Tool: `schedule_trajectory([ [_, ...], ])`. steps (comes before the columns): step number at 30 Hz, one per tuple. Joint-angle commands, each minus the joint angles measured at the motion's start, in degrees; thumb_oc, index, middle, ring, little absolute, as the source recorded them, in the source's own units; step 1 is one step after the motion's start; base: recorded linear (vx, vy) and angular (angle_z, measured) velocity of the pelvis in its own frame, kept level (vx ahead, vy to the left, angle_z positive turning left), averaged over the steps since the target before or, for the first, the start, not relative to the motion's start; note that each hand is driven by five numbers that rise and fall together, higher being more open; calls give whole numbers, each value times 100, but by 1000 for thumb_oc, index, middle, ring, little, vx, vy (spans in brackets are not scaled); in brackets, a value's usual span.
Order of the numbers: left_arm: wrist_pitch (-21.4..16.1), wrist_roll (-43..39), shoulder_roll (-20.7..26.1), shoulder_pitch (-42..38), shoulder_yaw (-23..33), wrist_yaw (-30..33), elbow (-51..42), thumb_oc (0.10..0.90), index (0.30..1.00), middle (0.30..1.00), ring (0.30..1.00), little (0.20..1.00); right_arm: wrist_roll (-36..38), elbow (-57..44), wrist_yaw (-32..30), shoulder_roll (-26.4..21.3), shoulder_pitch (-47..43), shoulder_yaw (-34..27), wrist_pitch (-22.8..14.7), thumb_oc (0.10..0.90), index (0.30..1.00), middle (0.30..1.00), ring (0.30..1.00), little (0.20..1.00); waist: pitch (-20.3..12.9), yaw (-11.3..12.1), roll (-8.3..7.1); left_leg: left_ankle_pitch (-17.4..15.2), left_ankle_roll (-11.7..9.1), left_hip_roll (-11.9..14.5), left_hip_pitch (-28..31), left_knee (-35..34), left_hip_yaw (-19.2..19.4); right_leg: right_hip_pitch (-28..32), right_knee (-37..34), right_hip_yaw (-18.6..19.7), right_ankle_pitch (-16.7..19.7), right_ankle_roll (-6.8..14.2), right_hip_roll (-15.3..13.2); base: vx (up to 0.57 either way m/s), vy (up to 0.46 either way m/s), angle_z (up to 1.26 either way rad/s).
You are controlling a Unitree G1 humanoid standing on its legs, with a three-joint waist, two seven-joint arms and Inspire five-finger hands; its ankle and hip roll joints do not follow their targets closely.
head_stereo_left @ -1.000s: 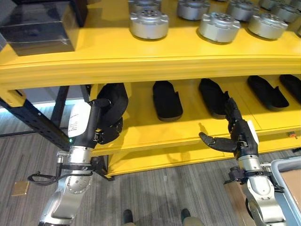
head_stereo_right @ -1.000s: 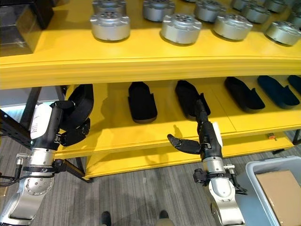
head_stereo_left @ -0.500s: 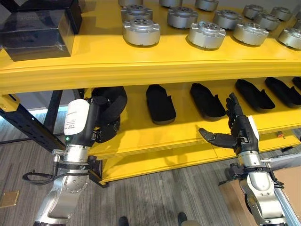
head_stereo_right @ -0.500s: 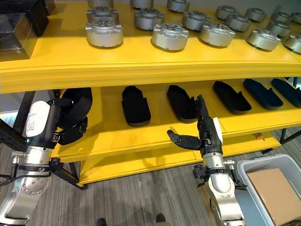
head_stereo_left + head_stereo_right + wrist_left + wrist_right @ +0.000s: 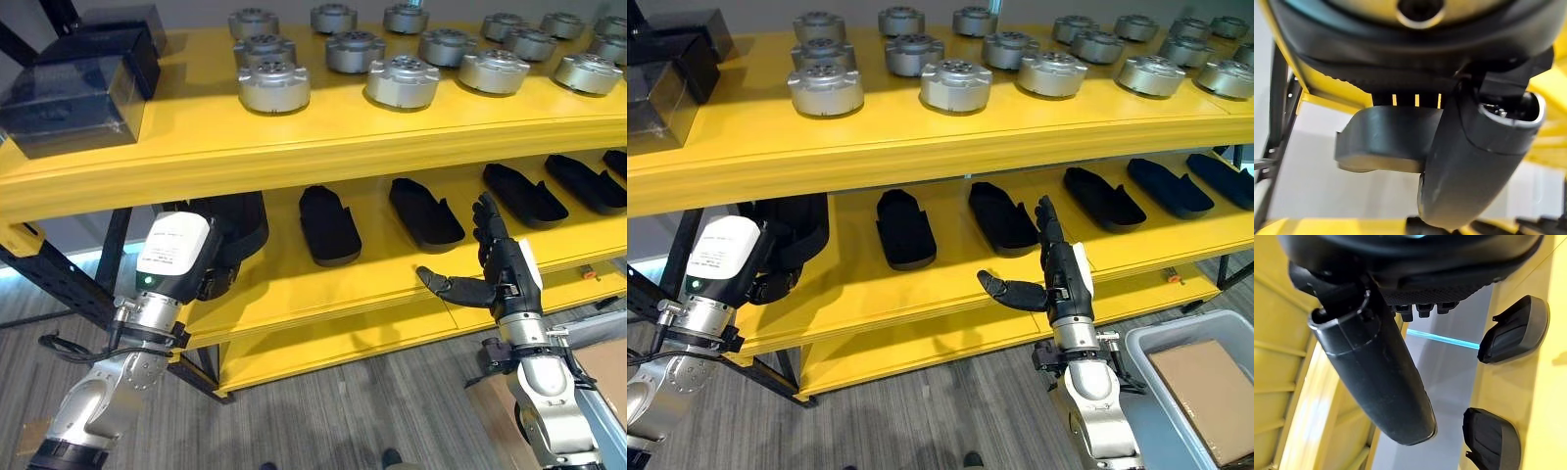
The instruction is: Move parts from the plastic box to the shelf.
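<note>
the two eye views look down and forward from the robot's head at the yellow shelf [image 5: 294, 147], set well back from it. they sit just apart and share almost the same scene: the silver round parts [image 5: 955, 85] on the shelf's upper board and the black parts [image 5: 328, 225] on the board below. the left wrist view looks along the left hand [image 5: 1420, 161] from very close, facing the grey wall through the gap between the shelf's boards. the right wrist view looks along the right hand [image 5: 1376, 367], close beside the shelf's lower board, and shares two black parts with the eye views.
</note>
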Motion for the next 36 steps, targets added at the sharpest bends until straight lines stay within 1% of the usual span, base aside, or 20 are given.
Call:
schedule_trajectory([
  [1, 0, 325, 413, -1180, -18, 430, -31, 400, 300, 300, 300, 300, 48, -376, -27, -330, -657, -334, -571, 900, 1000, 1000, 1000, 1000, -531, -47, -83, -826, -88, 658, -38, 826, -213, -186, 531, -147, -344, 179, -419, 0, 0, 0],
  [2, 2, 387, 454, -1373, -217, 394, 194, 400, 300, 300, 300, 300, 98, -385, 30, -343, -662, -293, -595, 900, 1000, 1000, 1000, 1000, -512, -95, -64, -855, -105, 666, -95, 962, -246, -206, 625, -126, -401, 166, -398, 0, 0, 0],
  [3, -2, 390, 453, -1430, -266, 412, 235, 400, 300, 300, 300, 300, 101, -383, 32, -340, -660, -313, -597, 900, 1000, 1000, 1000, 1000, -509, -85, -64, -870, -106, 672, -122, 994, -262, -220, 646, -131, -413, 164, -393, 0, 0, 0],
  [6, 57, 473, 499, -1757, -574, 355, 688, 400, 300, 300, 300, 300, 210, -421, 117, -338, -663, -259, -634, 900, 1000, 1000, 1000, 1000, -441, -162, -20, -947, -146, 703, -239, 1280, -306, -274, 861, -118, -539, 129, -350, -27, -2, 2],
  [7, 80, 512, 531, -2010, -785, 366, 989, 400, 300, 300, 300, 300, 283, -454, 163, -343, -675, -245, -681, 900, 1000, 1000, 1000, 1000, -376, -196, -3, -1026, -176, 722, -357, 1530, -355, -367, 1096, -100, -640, 113, -324, -56, -8, 5],
  [9, 179, 529, 496, -2211, -941, 389, 1409, 400, 300, 300, 300, 300, 365, -528, 205, -351, -706, -188, -753, 900, 1000, 1000, 1000, 1000, -282, -241, 12, -1146, -209, 764, -503, 1869, -389, -517, 1431, -69, -773, 88, -325, -54, -5, 4],
  [10, 176, 529, 491, -2240, -964, 401, 1432, 400, 300, 300, 300, 300, 365, -526, 205, -352, -708, -196, -755, 900, 1000, 1000, 1000, 1000, -280, -238, 15, -1161, -210, 769, -526, 1902, -399, -537, 1463, -68, -790, 87, -322, -44, 3, 0],
  [15, 315, 166, 114, -2331, -838, 568, 1816, 400, 300, 300, 300, 300, 430, -664, 238, -347, -731, -218, -809, 900, 1000, 1000, 1000, 1000, -131, -259, -8, -1396, -242, 840, -850, 2497, -503, -890, 2105, 13, -1055, 25, -309, -43, -2, 2],
  [16, 334, 120, 98, -2383, -823, 622, 1849, 400, 300, 300, 300, 300, 492, -660, 231, -369, -776, -200, -798, 900, 1000, 1000, 1000, 1000, -103, -254, -23, -1507, -244, 863, -951, 2718, -555, -1018, 2316, 55, -1141, 12, -309, -32, -4, 4],
  [17, 334, 119, 99, -2385, -823, 623, 1851, 400, 300, 300, 300, 300, 493, -658, 231, -369, -779, -200, -798, 900, 1000, 1000, 1000, 1000, -108, -253, -19, -1525, -244, 867, -978, 2751, -560, -1043, 2344, 60, -1155, 13, -306, -26, 2, -4],
  [21, 450, 126, 183, -2478, -792, 686, 2015, 400, 300, 300, 300, 300, 569, -687, 243, -380, -863, -162, -791, 900, 1000, 1000, 1000, 1000, -36, -246, -33, -1758, -202, 872, -1115, 3161, -603, -1241, 2720, 160, -1316, -8, -311, -12, 22, -7],
  [23, 537, 103, 264, -2606, -772, 741, 2235, 400, 300, 300, 300, 300, 607, -748, 260, -375, -868, -183, -781, 900, 1000, 1000, 1000, 1000, 49, -232, -59, -1969, -140, 863, -1283, 3548, -673, -1427, 3053, 235, -1456, -15, -339, -14, 40, -17],
  [26, 582, 72, 311, -2633, -704, 787, 2308, 400, 300, 300, 300, 300, 638, -768, 246, -362, -823, -230, -785, 900, 1000, 1000, 1000, 1000, 89, -218, -80, -2067, -107, 842, -1398, 3758, -720, -1518, 3229, 234, -1539, -24, -351, -3, 11, -3],
  [31, 626, 49, 317, -2523, -566, 827, 2348, 400, 300, 300, 300, 300, 631, -782, 237, -368, -742, -296, -782, 900, 1000, 1000, 1000, 1000, 86, -190, -107, -2152, -86, 822, -1450, 3872, -747, -1532, 3288, 233, -1590, -34, -375, 11, 9, 1],
  [36, 689, 113, 399, -2619, -610, 797, 2519, 400, 300, 300, 300, 300, 616, -784, 239, -393, -716, -325, -779, 900, 1000, 1000, 1000, 1000, 85, -178, -121, -2193, -76, 795, -1459, 3922, -750, -1540, 3299, 252, -1586, -22, -389, 7, 6, 1],
])
